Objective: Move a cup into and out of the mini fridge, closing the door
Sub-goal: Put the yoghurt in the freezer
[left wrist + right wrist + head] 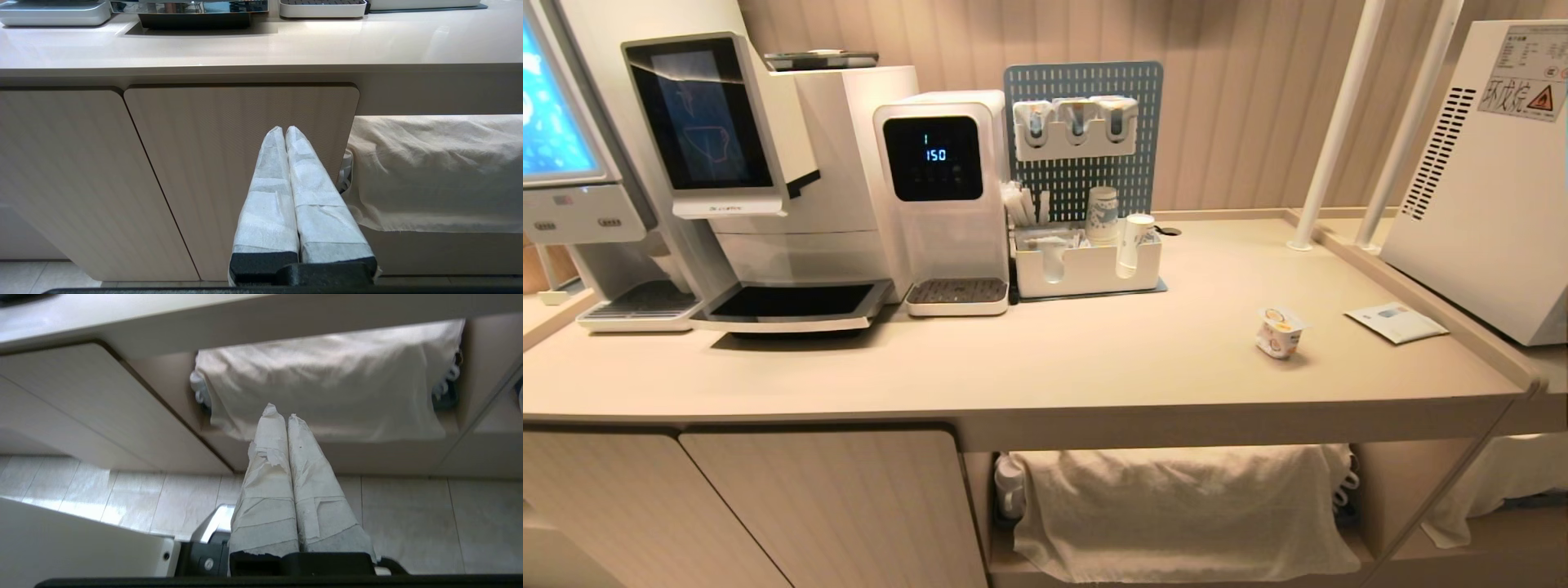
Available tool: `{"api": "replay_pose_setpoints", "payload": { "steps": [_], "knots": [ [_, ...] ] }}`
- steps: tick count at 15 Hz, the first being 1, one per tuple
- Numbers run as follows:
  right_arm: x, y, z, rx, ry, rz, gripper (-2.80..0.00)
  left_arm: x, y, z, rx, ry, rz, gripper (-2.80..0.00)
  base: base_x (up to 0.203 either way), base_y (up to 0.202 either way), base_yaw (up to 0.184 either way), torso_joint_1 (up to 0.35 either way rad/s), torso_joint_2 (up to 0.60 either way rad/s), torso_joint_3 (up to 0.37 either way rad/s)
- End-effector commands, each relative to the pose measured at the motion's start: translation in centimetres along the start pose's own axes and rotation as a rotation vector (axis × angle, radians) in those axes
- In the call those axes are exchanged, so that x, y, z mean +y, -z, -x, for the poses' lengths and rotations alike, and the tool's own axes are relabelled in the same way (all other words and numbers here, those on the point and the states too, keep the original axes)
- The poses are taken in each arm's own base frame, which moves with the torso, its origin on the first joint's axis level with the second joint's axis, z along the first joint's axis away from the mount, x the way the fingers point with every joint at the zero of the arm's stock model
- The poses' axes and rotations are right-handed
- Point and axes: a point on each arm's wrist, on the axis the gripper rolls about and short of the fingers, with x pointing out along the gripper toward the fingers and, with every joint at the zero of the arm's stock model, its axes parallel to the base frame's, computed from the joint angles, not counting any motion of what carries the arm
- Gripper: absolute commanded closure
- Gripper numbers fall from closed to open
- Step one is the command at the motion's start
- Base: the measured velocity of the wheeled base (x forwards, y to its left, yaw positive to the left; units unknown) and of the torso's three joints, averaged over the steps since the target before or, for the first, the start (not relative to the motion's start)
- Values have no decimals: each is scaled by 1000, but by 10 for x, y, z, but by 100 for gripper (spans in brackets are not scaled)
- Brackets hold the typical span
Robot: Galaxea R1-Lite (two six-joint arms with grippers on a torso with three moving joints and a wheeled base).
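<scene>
Cup (1280, 331) w/ orange label on counter (1094, 359), dispenser (941, 196) display "150"; both grippers' jaws closed, empty.

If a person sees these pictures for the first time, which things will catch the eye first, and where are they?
First, the row of white machines at the counter's back left: a coffee machine and a dispenser whose dark screen glows. Then the cup, alone on the bare counter toward the right, near the white mini fridge. In the wrist views, the left gripper and right gripper are shut below the counter.

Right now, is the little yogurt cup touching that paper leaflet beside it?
Apart. The head view shows bare counter between the cup and the leaflet.
</scene>
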Motion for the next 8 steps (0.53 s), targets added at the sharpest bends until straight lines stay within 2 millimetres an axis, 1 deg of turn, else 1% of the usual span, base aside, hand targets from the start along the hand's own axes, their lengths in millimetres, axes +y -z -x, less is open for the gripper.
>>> {"api": "replay_pose_setpoints", "payload": {
  "steps": [1,4,6,8],
  "knots": [
    [2,-19,-7,106,15,-25,0,0,0,0,-1,-1,1,0,0,0,0,0,0,0],
    [2,-24,-6,192,28,-44,0,0,0,0,-1,-1,2,0,0,0,0,0,0,0],
    [2,-23,-6,260,33,-56,0,0,0,0,-1,-1,1,0,0,0,0,0,0,0],
    [1,-31,-14,302,27,-57,0,0,0,0,0,-1,1,0,0,0,0,0,0,0]
  ]
}}
